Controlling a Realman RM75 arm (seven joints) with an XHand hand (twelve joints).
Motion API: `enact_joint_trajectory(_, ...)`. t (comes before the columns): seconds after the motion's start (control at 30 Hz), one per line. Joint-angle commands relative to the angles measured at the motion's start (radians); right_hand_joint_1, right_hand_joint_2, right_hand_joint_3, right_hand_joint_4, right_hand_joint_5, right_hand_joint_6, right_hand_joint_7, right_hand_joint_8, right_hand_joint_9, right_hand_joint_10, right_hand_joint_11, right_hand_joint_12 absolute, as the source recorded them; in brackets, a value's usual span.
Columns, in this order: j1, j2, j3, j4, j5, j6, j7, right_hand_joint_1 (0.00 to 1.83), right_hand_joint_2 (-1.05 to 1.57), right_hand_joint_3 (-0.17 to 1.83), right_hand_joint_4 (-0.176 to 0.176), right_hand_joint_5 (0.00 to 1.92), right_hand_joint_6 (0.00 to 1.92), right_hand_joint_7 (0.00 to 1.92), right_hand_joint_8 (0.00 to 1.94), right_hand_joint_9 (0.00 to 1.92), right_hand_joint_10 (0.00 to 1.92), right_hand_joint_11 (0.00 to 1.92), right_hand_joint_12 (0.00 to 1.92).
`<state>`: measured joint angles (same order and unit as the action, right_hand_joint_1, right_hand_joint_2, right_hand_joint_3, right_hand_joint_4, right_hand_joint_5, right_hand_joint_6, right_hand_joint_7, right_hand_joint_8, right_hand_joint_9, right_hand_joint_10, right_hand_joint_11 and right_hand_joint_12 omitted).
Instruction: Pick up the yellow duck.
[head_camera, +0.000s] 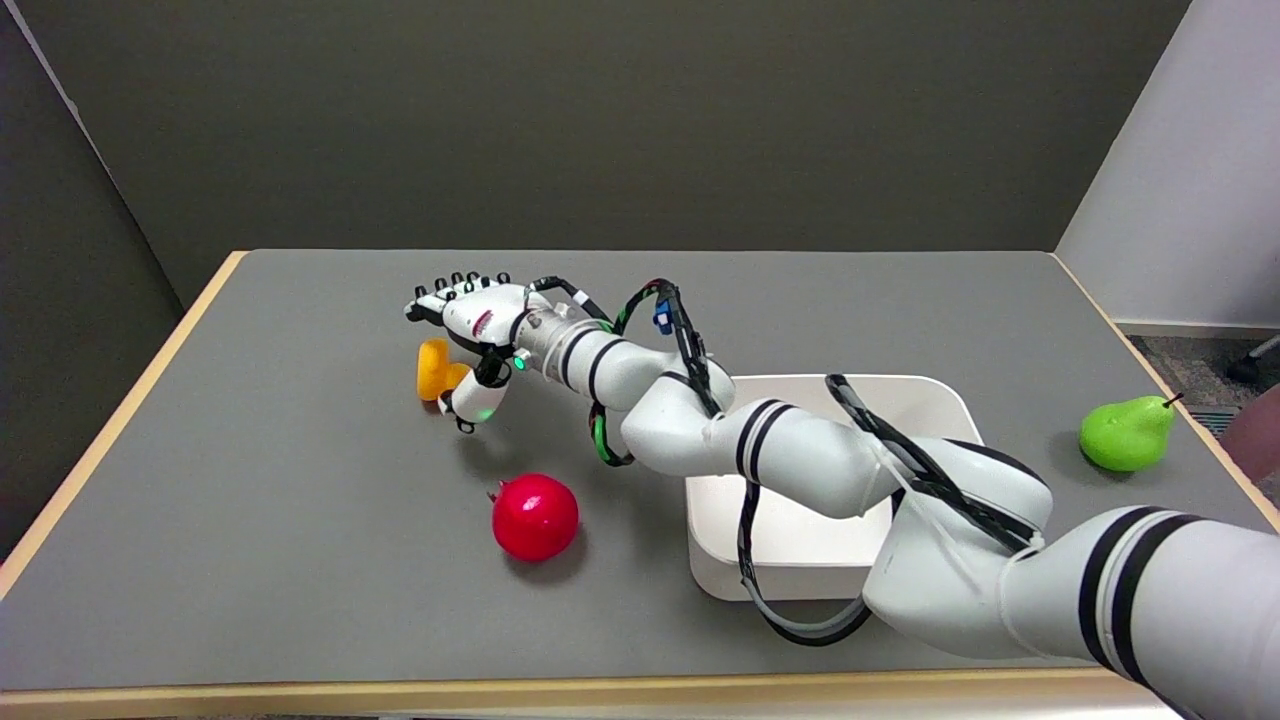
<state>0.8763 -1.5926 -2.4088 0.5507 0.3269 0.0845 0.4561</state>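
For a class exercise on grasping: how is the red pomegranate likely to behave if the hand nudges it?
The pomegranate looks round, so it would probably roll across the flat table. Its glossy skin suggests it may slip against the fingers. It looks rigid, likely a hollow toy, so probably light.

Head view: the scene is evenly and moderately brightly lit, the light being diffuse and delivered from above. Soft, short shadows are cast on the grey table (300, 520) beneath the red pomegranate (535, 516) at lower centre, beside the green pear (1126, 433) at the right edge, and under the right arm (800, 450). Small highlights are recorded on the pomegranate, the pear and the arm's glossy white shells; no harsh glare is noted. The white bin (800, 550) is rendered near overexposure. The backdrop in the upper frame is dim. Focus is acceptable throughout, with slight softness overall. Mild distortion is seen at the edges.
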Motion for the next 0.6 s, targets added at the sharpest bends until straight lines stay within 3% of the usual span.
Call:
enact_joint_trajectory(0.03,-0.043,-0.003,-0.051,0.045,0.001,-0.007,0.024,0.62,0.67,0.93,0.033,0.11,0.33,0.12,0.23,0.03,0.46,0.00,0.82)
enact_joint_trajectory(0.3,-0.044,-0.003,-0.095,0.076,0.001,0.006,0.069,0.61,0.64,1.00,0.064,0.10,0.42,0.11,0.29,0.03,0.48,0.00,0.92)
enact_joint_trajectory(0.6,-0.045,-0.002,-0.090,0.066,0.001,0.002,0.069,0.63,0.67,0.92,0.079,0.13,0.35,0.13,0.22,0.04,0.48,0.00,0.94)
